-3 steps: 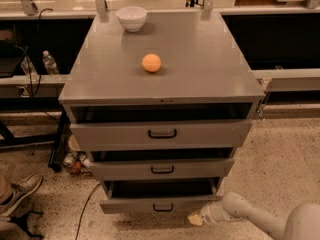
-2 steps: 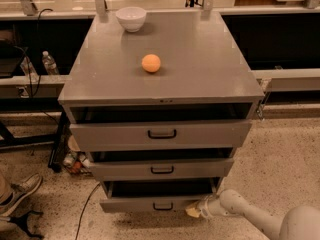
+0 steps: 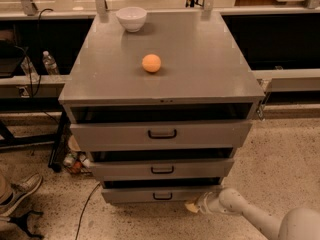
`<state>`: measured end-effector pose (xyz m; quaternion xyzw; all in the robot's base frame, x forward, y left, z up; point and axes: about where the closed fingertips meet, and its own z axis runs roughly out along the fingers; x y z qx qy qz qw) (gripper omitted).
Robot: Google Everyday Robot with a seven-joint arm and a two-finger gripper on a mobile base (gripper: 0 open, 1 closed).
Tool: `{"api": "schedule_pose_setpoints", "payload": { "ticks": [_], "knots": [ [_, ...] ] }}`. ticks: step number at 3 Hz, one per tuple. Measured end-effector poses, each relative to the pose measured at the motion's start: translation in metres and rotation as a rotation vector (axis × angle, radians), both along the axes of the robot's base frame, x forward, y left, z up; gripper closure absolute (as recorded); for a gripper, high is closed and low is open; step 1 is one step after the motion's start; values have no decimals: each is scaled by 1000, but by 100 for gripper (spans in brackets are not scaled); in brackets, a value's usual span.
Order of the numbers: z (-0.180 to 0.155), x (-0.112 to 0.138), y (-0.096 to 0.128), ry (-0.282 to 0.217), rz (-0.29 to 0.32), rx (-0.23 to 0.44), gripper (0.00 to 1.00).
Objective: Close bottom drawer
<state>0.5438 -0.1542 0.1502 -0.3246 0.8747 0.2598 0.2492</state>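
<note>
The grey three-drawer cabinet (image 3: 165, 84) fills the middle of the camera view. Its bottom drawer (image 3: 150, 195) is the lowest and narrowest front, with a small black bar handle (image 3: 162, 196). It stands out only slightly from the cabinet, with a thin dark gap above it. My gripper (image 3: 192, 206) is at the end of the white arm (image 3: 250, 216) coming from the lower right. Its tip is at the drawer front's lower right corner.
An orange ball (image 3: 151, 63) and a white bowl (image 3: 131, 18) sit on the cabinet top. The top drawer (image 3: 160, 133) and middle drawer (image 3: 160, 169) stand slightly open. A shoe (image 3: 20, 191) and a cable are on the floor at left, bottles behind.
The gripper has moved left and inward against the bottom drawer's right corner. The bottom drawer has slid in and sticks out less than before.
</note>
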Motion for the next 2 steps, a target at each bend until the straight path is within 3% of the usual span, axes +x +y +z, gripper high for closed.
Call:
{"api": "schedule_pose_setpoints", "payload": {
  "ticks": [2],
  "knots": [
    [3,22,1,-58,-15,43,100]
  ]
}}
